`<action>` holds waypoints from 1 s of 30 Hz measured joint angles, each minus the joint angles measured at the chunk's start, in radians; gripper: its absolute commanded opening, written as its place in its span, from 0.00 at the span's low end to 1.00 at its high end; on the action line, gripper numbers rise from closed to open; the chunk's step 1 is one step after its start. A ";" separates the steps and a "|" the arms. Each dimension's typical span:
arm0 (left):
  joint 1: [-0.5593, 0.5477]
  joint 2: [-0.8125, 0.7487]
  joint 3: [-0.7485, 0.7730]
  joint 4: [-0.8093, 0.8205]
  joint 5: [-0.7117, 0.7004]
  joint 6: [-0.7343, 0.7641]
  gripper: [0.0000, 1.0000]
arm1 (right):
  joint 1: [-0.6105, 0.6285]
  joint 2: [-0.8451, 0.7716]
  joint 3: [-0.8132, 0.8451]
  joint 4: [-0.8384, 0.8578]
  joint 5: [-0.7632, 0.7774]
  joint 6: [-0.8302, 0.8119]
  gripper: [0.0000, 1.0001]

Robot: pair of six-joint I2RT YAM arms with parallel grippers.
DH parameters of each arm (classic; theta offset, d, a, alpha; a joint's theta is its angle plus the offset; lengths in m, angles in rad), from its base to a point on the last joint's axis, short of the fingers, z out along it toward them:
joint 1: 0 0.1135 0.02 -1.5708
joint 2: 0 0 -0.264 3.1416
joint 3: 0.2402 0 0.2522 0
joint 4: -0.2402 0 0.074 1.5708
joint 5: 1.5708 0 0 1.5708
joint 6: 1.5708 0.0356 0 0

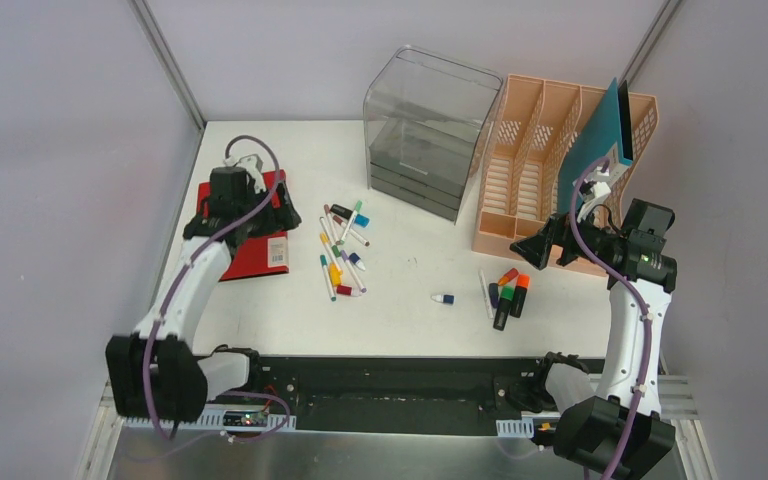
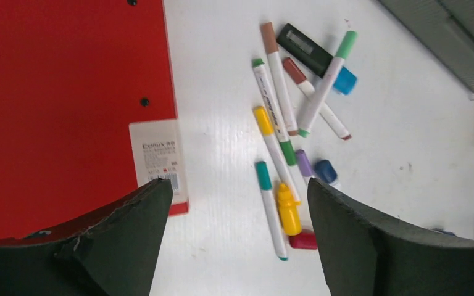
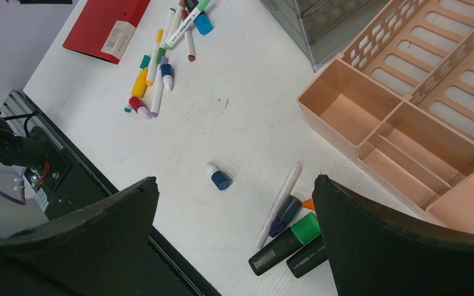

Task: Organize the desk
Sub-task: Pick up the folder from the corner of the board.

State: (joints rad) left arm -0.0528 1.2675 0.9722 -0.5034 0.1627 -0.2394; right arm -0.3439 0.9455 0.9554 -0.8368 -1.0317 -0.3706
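The desk [image 1: 410, 300] is seen from above with its rail at 6 o'clock, and clutter is spread across it. At 9 o'clock a red folder [image 1: 250, 255] lies flat. The left gripper [image 2: 239, 191] hangs over the folder's 3 o'clock edge with its fingers spread wide and nothing between them. The step in hand is judged to be a pick from this side, either the folder or the loose markers [image 1: 342, 250] just beside it toward the centre. For the folder, one finger should be slid under the free edge near the label so the cover is not pressed open. For a marker, a single barrel at the fringe of the heap should be straddled across its width, since the pens are crossed and touching. At 12 o'clock a smoky drawer unit [image 1: 425, 130] is set. Its drawers appear shut, and what is inside cannot be told through the tinted walls. At 2 o'clock a peach organizer [image 1: 530, 170] is placed, with a teal folder [image 1: 600, 135] leaning upright in its outermost slot. Its small front compartments are seen bare from the right wrist. Highlighters [image 1: 508, 292] and a blue cap [image 1: 445, 298] lie at 4 o'clock, below the right gripper [image 3: 236, 185], which is held wide apart and empty
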 measured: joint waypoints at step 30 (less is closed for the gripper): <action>0.082 -0.473 -0.689 0.330 0.017 -0.692 0.70 | 0.002 0.000 0.000 0.000 0.000 -0.015 0.99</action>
State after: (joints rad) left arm 0.0292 0.7948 0.2836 -0.1734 0.1799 -0.9310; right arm -0.3424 0.9459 0.9554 -0.8371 -1.0317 -0.3859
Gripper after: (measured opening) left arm 0.724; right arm 0.990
